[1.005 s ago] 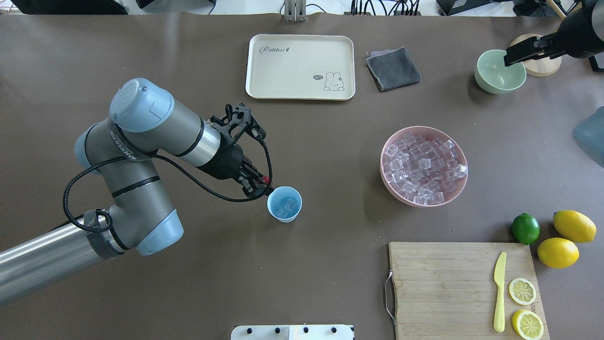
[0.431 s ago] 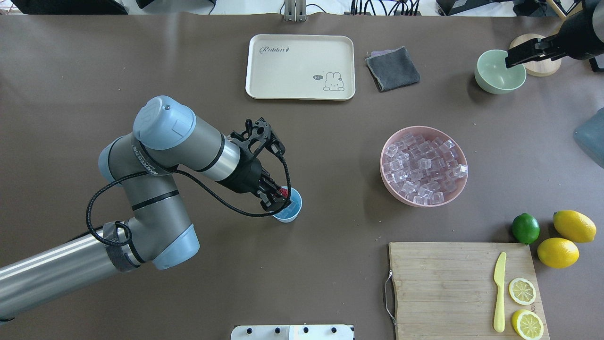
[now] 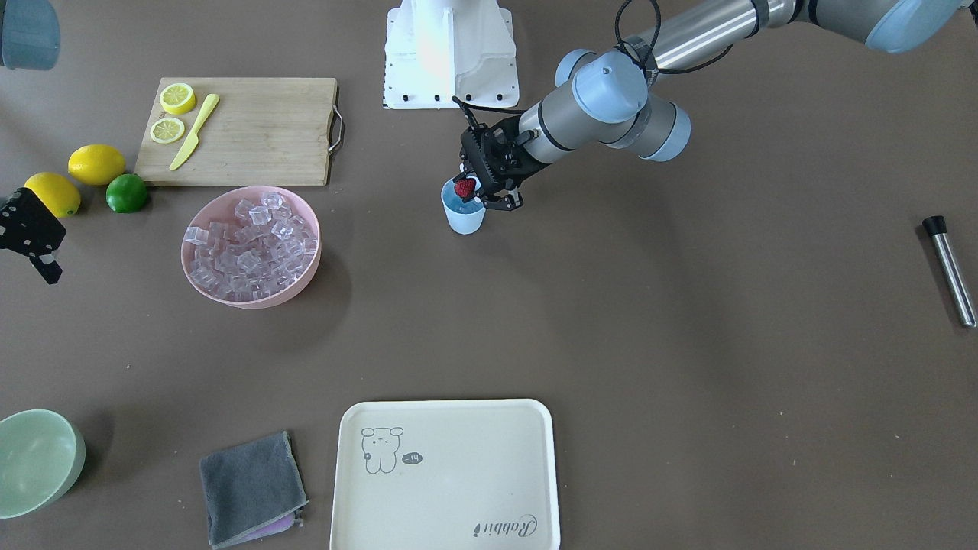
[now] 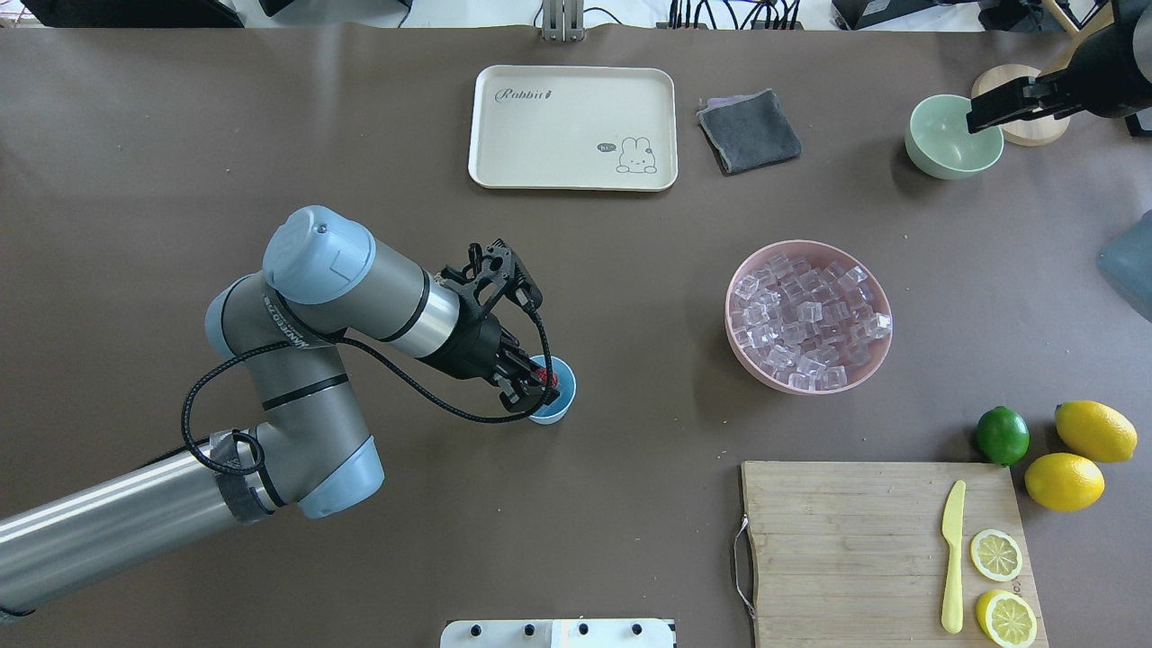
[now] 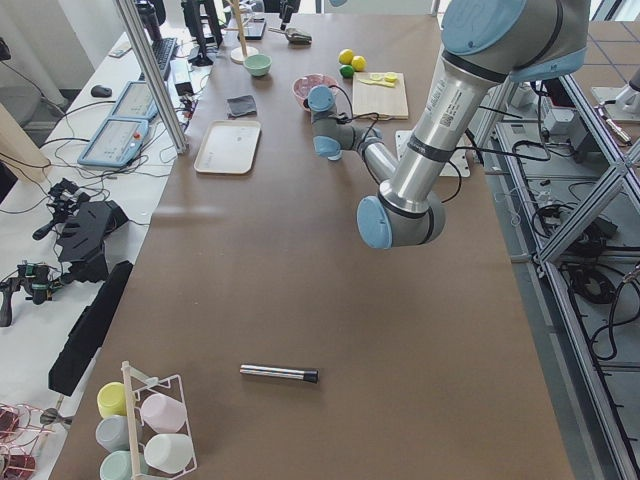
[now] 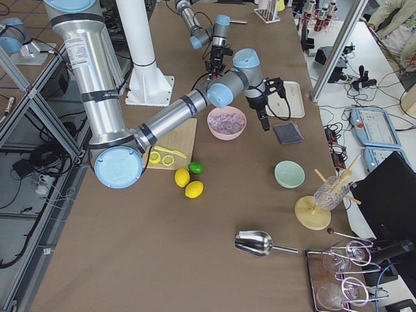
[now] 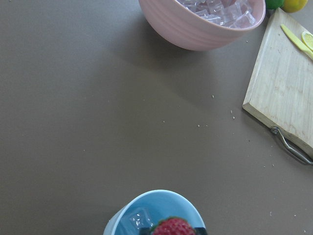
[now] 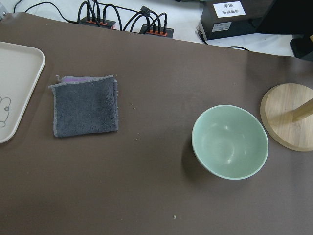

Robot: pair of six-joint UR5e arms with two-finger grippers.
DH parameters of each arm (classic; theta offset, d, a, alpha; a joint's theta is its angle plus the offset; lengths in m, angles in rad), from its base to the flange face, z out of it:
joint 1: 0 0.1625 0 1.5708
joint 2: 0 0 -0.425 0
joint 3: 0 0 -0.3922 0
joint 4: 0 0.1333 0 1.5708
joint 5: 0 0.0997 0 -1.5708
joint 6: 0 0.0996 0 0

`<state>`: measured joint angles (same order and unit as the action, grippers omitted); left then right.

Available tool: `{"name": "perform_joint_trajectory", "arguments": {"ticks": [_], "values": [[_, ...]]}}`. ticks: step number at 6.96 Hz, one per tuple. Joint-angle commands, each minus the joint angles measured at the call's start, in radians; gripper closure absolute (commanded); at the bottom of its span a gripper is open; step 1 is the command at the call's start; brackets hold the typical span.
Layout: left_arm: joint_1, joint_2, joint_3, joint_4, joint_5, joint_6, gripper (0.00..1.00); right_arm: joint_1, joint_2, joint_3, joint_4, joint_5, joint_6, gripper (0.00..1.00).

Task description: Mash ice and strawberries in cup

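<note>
Pinching the strawberry between its two fingers, the left gripper hangs tilted over the cup, jaws closed to the berry's width. The berry sits directly above the cup's mouth, at about rim level; whether it touches the rim cannot be told. In the left wrist view the red berry fills the bottom edge, with the blue rim just beyond it and ice lying inside the cup. The cup stands upright on the brown table, near its middle.

Well apart from the cup, toward the robot's right, a pink bowl is heaped with more clear cubes. Nearer the robot on that side lies a board carrying a yellow knife and two lemon halves. Beside the board's far right corner sit a lime and two whole lemons.

Across the table from the robot lie a cream tray and, to its right, a folded grey cloth. Further right stands a green bowl, and the right gripper hovers over its rim, next to a round wooden base. Its jaw gap cannot be made out. Far off on the robot's left side, a metal rod with a black end lies flat on the table.
</note>
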<state>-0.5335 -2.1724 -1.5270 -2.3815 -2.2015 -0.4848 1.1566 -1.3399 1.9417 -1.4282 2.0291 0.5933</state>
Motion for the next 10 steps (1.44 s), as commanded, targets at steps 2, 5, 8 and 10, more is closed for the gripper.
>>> {"name": "perform_joint_trajectory", "arguments": {"ticks": [2,5,8,10], "values": [[0.003,0.003,-0.001,-0.054,0.000,-0.015,0.60,0.002,-0.002,0.000,0.000,0.000,0.000,0.00],[-0.006,0.003,-0.001,-0.056,0.000,-0.012,0.32,0.002,-0.021,0.014,0.000,0.000,0.000,0.00],[-0.095,0.003,-0.015,-0.051,-0.017,-0.020,0.28,0.000,-0.025,0.023,0.000,0.005,0.005,0.00],[-0.272,0.035,-0.010,0.014,-0.134,-0.020,0.28,0.000,-0.024,0.037,0.000,0.055,0.007,0.00]]}}
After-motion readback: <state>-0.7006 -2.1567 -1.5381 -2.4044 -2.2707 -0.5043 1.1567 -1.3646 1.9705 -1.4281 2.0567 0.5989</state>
